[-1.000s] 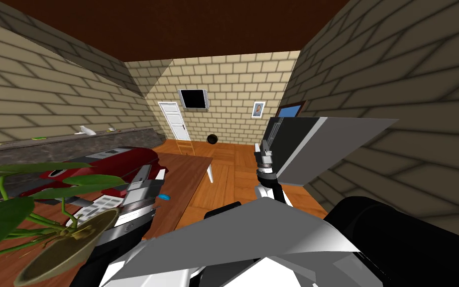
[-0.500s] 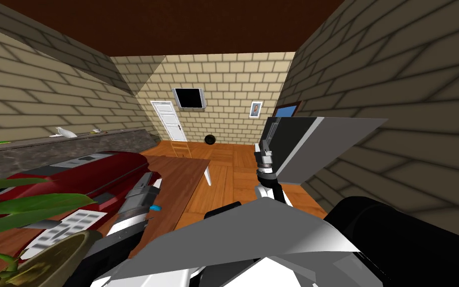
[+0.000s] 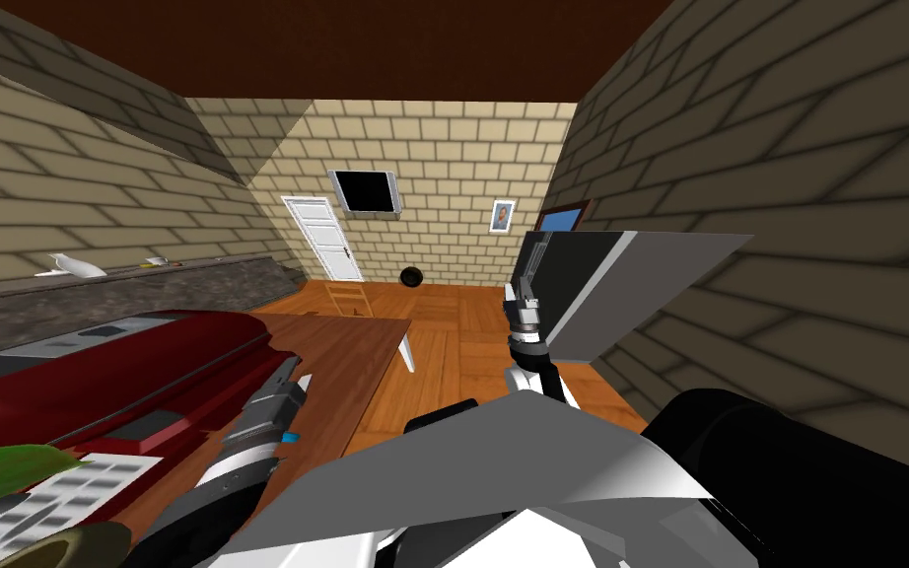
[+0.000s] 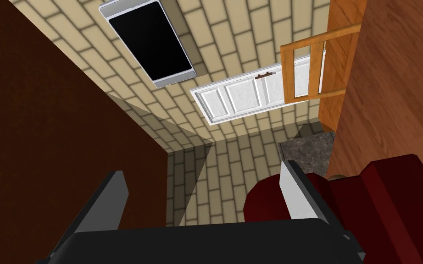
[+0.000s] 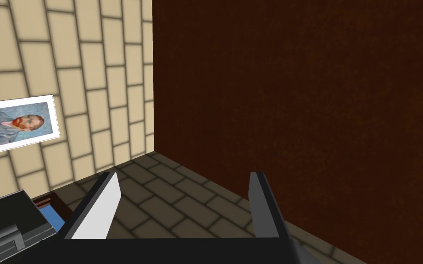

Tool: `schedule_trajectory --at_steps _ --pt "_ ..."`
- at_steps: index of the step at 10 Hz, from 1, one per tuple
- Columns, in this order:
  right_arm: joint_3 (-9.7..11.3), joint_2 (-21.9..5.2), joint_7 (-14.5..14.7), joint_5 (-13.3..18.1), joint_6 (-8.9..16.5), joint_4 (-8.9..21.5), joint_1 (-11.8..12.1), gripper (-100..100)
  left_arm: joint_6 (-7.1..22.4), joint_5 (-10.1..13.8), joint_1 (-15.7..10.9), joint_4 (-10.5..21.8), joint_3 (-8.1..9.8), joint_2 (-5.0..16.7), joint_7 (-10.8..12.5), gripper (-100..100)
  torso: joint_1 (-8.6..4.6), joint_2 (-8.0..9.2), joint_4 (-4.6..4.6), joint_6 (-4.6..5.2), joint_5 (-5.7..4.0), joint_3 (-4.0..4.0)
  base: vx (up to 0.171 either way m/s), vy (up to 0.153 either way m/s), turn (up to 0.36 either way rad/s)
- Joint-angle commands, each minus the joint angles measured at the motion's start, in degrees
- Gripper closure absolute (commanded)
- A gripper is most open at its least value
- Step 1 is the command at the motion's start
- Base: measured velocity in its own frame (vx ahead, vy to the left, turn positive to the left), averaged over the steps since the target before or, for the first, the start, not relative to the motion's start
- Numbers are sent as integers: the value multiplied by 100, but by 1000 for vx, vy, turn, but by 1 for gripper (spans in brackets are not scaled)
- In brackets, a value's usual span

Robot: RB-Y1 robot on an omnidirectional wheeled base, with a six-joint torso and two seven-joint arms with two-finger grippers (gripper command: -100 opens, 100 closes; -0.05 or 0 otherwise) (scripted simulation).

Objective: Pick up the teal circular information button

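The left gripper (image 3: 297, 377) is held low over the wooden bench (image 3: 359, 345). Its two fingers (image 4: 297, 195) are spread apart with nothing between them, and they are aimed out along the bench toward the far wall, with a dark red bulky object (image 3: 98, 375) lying close on its outer side.

The teal button (image 3: 288, 436) is seen as a small teal sliver on the bench, just beside the gripper's dark body. It lies on the side toward the robot's middle and nearer the robot than the fingertips. The decisive relation is therefore judged to be this: the button lies behind and below the fingertips, not ahead of them. Whether the gripper's body touches it cannot be told, since most of the button is hidden by the arm.

Being round, the button offers no long axis to be matched. It is judged that the gripper must be drawn back and tipped downward before the fingers can be closed across its rim.

The right gripper (image 3: 520, 288) is held raised and well apart from the bench, beside a dark box (image 3: 581, 276), with its fingers likewise apart. The left arm is plainly the nearer.
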Motion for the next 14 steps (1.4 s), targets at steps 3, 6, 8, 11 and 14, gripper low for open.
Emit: schedule_trajectory --at_steps 3,6,8,11,14 --pt "0 0 0 0 0 0 0 0 468 137 395 159 152 90 -92 -100 1 -2 0 0 0 -1 64 -24 -74" --pt "0 0 0 0 0 0 0 0 879 216 547 236 231 145 -134 -100 4 -5 -1 1 1 -2 63 -14 -66" --pt "0 0 0 0 0 0 0 0 1179 301 693 313 308 205 -179 -100 2 -6 -1 0 0 -3 70 -15 -69" --pt "0 0 0 0 0 0 0 0 1482 392 832 391 380 271 -226 -100 3 2 1 0 1 1 42 -7 -50" --pt "0 0 0 0 0 0 0 0 1959 592 1086 547 510 427 -329 -100 7 6 2 0 1 3 49 2 -81"
